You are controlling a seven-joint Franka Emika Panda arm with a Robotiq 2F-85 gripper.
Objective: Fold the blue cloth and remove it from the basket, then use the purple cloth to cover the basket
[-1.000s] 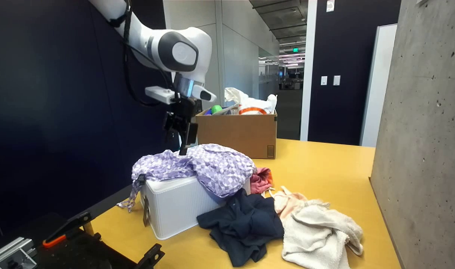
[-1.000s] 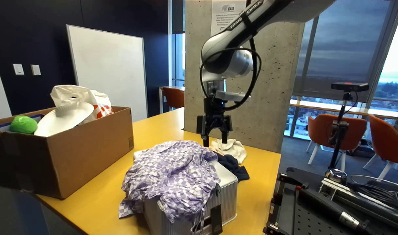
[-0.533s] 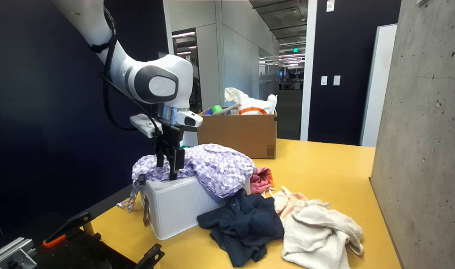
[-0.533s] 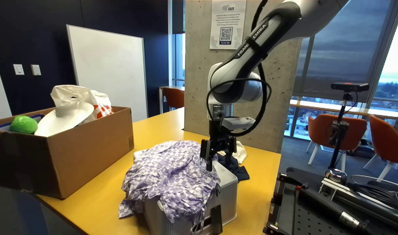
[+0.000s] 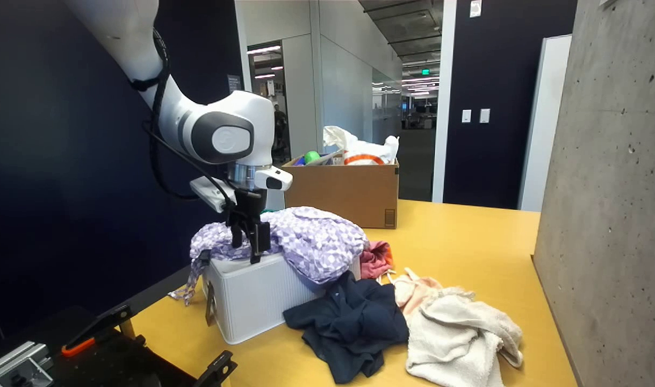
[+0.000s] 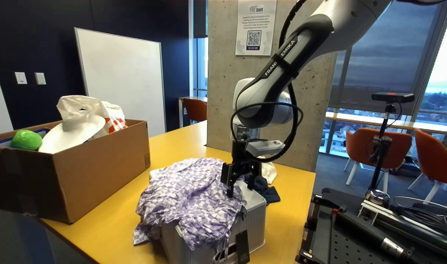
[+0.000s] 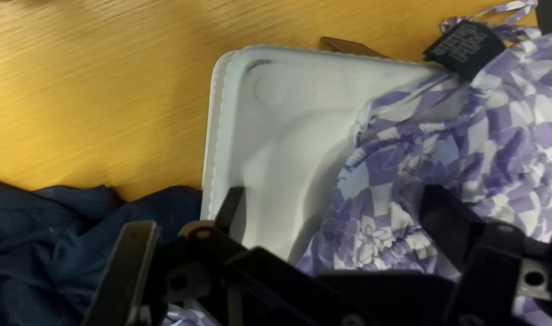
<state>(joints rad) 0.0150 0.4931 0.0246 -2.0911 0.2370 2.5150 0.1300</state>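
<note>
Wrist view shows the black two-fingered gripper [image 7: 332,198] along the bottom, jaws wide apart, the white rectangular ribbed basket [image 7: 303,95] at centre, partly covered by the rumpled lavender-and-white checked cloth [image 7: 439,158] at right, and the crumpled navy-blue cloth [image 7: 54,253] at lower left.

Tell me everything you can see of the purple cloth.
The purple cloth is thin-looking, lavender-and-white checked fabric, crumpled and gathered, with narrow ends dangling and a dark label. It lies bunched over the basket, spilling down its sides, leaving part of the top bare. Whether the open end effector touches it is unclear.
</note>
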